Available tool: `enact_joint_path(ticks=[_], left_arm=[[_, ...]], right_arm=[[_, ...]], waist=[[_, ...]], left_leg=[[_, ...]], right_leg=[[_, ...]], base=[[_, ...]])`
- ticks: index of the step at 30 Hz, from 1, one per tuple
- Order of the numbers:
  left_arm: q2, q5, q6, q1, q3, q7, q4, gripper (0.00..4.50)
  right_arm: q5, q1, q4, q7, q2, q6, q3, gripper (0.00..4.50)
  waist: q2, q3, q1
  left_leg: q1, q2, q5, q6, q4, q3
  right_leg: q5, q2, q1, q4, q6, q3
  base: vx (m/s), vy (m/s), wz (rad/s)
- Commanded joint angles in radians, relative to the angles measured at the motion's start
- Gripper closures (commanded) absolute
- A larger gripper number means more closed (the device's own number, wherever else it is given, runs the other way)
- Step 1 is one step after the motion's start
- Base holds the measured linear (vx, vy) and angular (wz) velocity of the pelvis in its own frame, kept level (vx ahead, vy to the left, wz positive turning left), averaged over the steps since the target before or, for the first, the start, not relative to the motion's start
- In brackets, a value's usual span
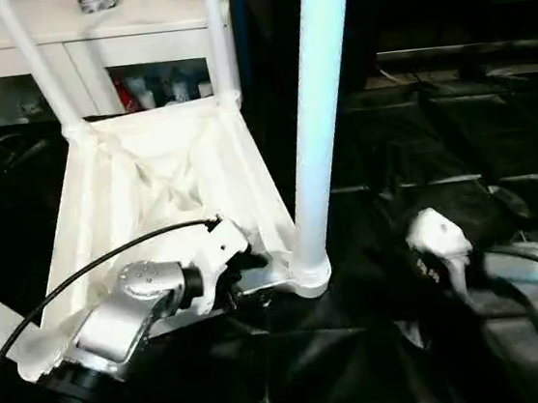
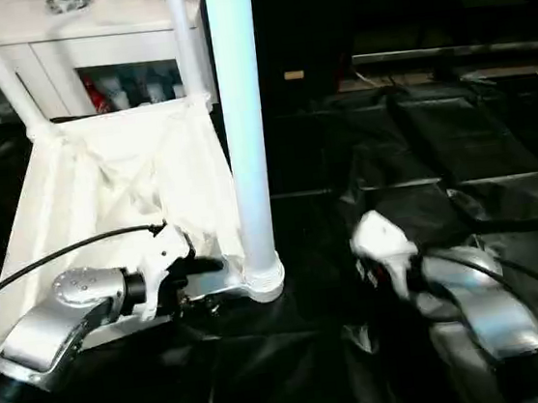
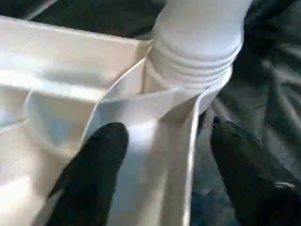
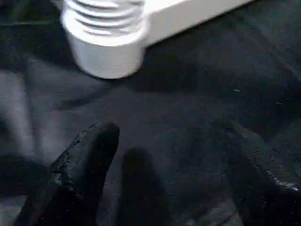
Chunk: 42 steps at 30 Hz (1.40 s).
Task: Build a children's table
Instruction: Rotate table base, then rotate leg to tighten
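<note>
The children's table (image 1: 164, 175) lies upside down on a black sheet (image 1: 418, 146), ribbed underside up, with legs standing in its corner sockets. The nearest leg (image 1: 322, 108) stands upright in the front corner socket (image 1: 308, 273), on the robot's right side of the top.

The left end effector (image 3: 162, 165) is at the table's front edge, just beside that socket; its fingers (image 3: 94, 174) stand apart, one on each side of the edge wall, and whether they press it cannot be told.

The right end effector (image 4: 174, 174) hovers over the sheet near the socket, fingers apart, nothing btw. them.

A white cabinet (image 1: 86, 47) stands behind.
</note>
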State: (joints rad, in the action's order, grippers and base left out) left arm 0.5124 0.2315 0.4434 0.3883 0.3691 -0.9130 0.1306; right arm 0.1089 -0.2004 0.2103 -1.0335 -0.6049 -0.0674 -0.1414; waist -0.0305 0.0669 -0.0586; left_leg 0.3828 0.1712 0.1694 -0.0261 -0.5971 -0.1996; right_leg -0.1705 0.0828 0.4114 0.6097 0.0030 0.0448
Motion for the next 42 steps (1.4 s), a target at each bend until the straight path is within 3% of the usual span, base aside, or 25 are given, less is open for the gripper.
enact_joint_path(ticks=[1,6,8,15,19,20,22,24,27,28,29,31,32,33,37,42], left_arm=[[0.010,-0.012,0.007,-0.006,-0.001,-0.014,-0.008,1.34],[0.025,-0.011,0.005,-0.012,-0.003,-0.039,-0.003,1.80],[0.034,-0.020,-0.016,-0.010,0.004,-0.066,0.013,1.94],[0.037,-0.038,-0.045,0.016,0.009,-0.100,0.076,2.46],[0.035,-0.047,-0.062,0.034,0.006,-0.117,0.112,2.85],[0.034,-0.051,-0.067,0.038,0.006,-0.123,0.121,2.85],[0.033,-0.056,-0.080,0.048,0.005,-0.135,0.145,3.01],[0.034,-0.059,-0.089,0.054,0.006,-0.149,0.159,3.26],[0.035,-0.067,-0.104,0.060,0.007,-0.160,0.184,3.42],[0.035,-0.068,-0.105,0.061,0.007,-0.161,0.186,3.69],[0.034,-0.069,-0.106,0.061,0.006,-0.161,0.188,3.69],[0.032,-0.074,-0.112,0.064,0.005,-0.163,0.195,3.76],[0.031,-0.075,-0.113,0.063,0.005,-0.162,0.194,3.88],[0.030,-0.076,-0.116,0.061,0.005,-0.163,0.189,3.99],[0.029,-0.075,-0.128,0.051,0.004,-0.176,0.173,4.21],[0.027,-0.083,-0.141,0.048,0.002,-0.191,0.172,4.48]], right_arm=[[0.035,0.007,-0.065,-0.035,-0.017,-0.034,-0.007,0.95],[0.047,0.005,-0.099,-0.054,-0.021,-0.063,-0.011,0.95],[0.052,0.006,-0.123,-0.064,-0.022,-0.086,-0.015,0.95],[0.061,-0.006,-0.142,-0.083,-0.032,-0.111,-0.023,0.95],[0.065,-0.016,-0.142,-0.089,-0.025,-0.120,-0.023,0.95],[0.065,-0.020,-0.140,-0.090,-0.024,-0.120,-0.025,0.95],[0.064,-0.028,-0.139,-0.094,-0.026,-0.117,-0.031,0.95],[0.072,-0.035,-0.139,-0.101,-0.024,-0.122,-0.032,0.95],[0.126,-0.043,-0.162,-0.118,-0.010,-0.192,-0.020,0.68],[0.135,-0.044,-0.167,-0.122,-0.007,-0.204,-0.020,0.61],[0.143,-0.044,-0.171,-0.126,-0.005,-0.215,-0.021,0.61],[0.143,-0.045,-0.177,-0.131,0.007,-0.217,-0.034,0.55],[0.124,-0.049,-0.168,-0.119,0.019,-0.199,-0.046,0.24],[0.105,-0.056,-0.153,-0.105,0.036,-0.178,-0.059,0.19],[0.072,-0.089,-0.105,-0.057,0.091,-0.148,-0.084,0.21],[0.046,-0.157,-0.037,0.011,0.162,-0.133,-0.095,0.21]], waist=[[0.008,-0.063,-0.005],[0.005,-0.063,-0.007],[0.012,-0.063,-0.008],[0.004,-0.065,-0.011],[0.007,-0.065,-0.010],[-0.005,-0.065,-0.012],[0.000,-0.065,-0.010],[-0.002,-0.066,-0.008],[0.000,-0.066,-0.007],[-0.003,-0.064,-0.007],[0.003,-0.065,-0.006],[0.003,-0.065,-0.009],[0.006,-0.065,-0.009],[0.006,-0.064,-0.009],[0.003,-0.062,-0.004],[0.003,-0.062,-0.001]], left_leg=[[-0.023,0.051,0.376,0.016,0.075,0.034],[-0.025,0.051,0.390,0.009,0.076,0.036],[-0.025,0.051,0.388,0.008,0.076,0.036],[-0.025,0.052,0.382,0.002,0.076,0.037],[-0.023,0.051,0.375,0.005,0.076,0.037],[-0.025,0.051,0.378,0.002,0.075,0.038],[-0.027,0.049,0.393,-0.001,0.075,0.037],[-0.026,0.050,0.396,-0.004,0.076,0.039],[-0.027,0.050,0.396,0.000,0.075,0.039],[-0.028,0.051,0.404,-0.001,0.075,0.039],[-0.028,0.050,0.404,-0.001,0.075,0.038],[-0.026,0.052,0.395,-0.001,0.076,0.039],[-0.028,0.052,0.398,-0.004,0.076,0.039],[-0.028,0.052,0.398,-0.007,0.075,0.039],[-0.032,0.049,0.426,-0.022,0.074,0.043],[-0.032,0.051,0.454,-0.036,0.079,0.048]], right_leg=[[-0.471,0.055,-0.035,-0.101,-0.160,-0.035],[-0.479,0.055,-0.032,-0.102,-0.159,-0.035],[-0.492,0.057,-0.032,-0.102,-0.154,-0.035],[-0.480,0.060,-0.033,-0.100,-0.153,-0.037],[-0.479,0.060,-0.034,-0.101,-0.154,-0.036],[-0.477,0.061,-0.034,-0.100,-0.157,-0.037],[-0.477,0.058,-0.033,-0.102,-0.160,-0.034],[-0.480,0.060,-0.035,-0.102,-0.159,-0.034],[-0.479,0.059,-0.036,-0.102,-0.164,-0.034],[-0.487,0.060,-0.033,-0.102,-0.165,-0.034],[-0.488,0.059,-0.034,-0.103,-0.165,-0.033],[-0.493,0.062,-0.034,-0.101,-0.163,-0.034],[-0.504,0.062,-0.032,-0.103,-0.157,-0.034],[-0.516,0.063,-0.031,-0.104,-0.155,-0.034],[-0.594,0.067,-0.023,-0.112,-0.132,-0.030],[-0.596,0.065,-0.023,-0.109,-0.117,-0.028]], base=[[0.000,0.000,0.00],[0.000,0.000,0.00],[0.000,0.000,0.00],[0.000,0.000,0.00],[0.000,0.000,0.00],[0.000,0.000,0.00],[0.000,0.000,0.00],[0.000,0.000,0.00],[0.000,0.000,0.00],[0.000,0.000,0.00],[0.000,0.000,0.00],[0.000,0.000,0.00],[0.000,0.000,0.00],[0.000,0.000,0.00],[0.000,0.000,0.00],[0.000,0.000,0.00]])
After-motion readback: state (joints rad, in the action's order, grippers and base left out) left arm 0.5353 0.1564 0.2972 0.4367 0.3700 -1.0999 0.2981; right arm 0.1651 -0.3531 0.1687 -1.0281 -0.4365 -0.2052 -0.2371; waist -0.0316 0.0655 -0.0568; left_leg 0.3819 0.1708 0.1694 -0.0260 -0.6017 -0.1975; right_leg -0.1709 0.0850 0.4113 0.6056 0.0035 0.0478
